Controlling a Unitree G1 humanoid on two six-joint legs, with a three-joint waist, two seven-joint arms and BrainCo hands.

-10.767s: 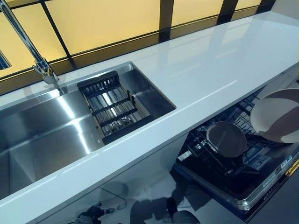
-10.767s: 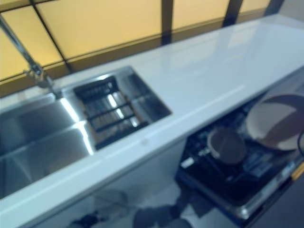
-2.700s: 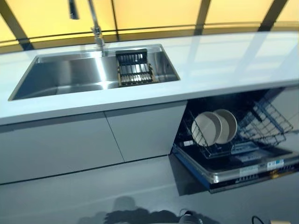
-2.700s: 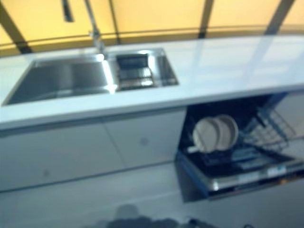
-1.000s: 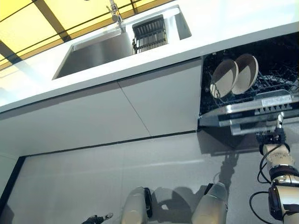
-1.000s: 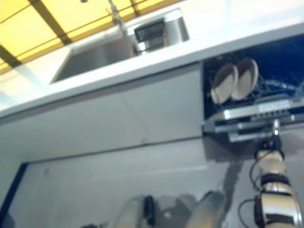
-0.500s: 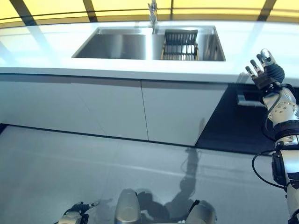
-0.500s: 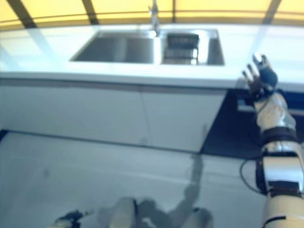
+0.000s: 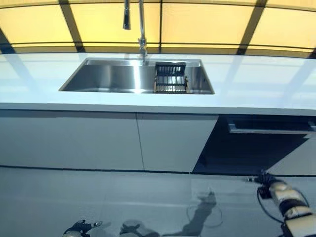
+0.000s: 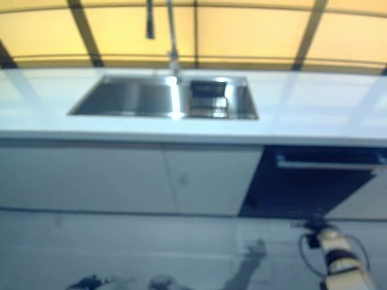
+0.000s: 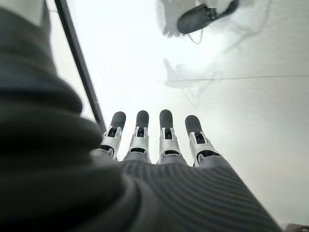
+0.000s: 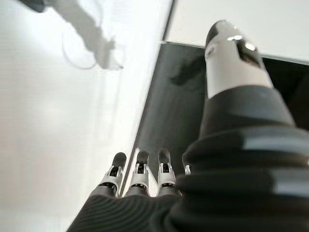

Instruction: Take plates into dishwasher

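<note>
Now you face a shut dishwasher [image 9: 269,143] under the white counter [image 9: 256,96], its dark front closed beneath the handle bar [image 9: 269,129]. No plates show anywhere, not in the sink [image 9: 111,79] nor on the counter, so you cannot tell where they sit. Your left hand [image 11: 154,145] hangs low over the floor [image 9: 98,197], fingers straight and empty. Your right hand [image 12: 140,176] hangs near the dishwasher front, fingers relaxed, holding nothing. The loading step looks finished; next, judge whether any plate remains to fetch.
</note>
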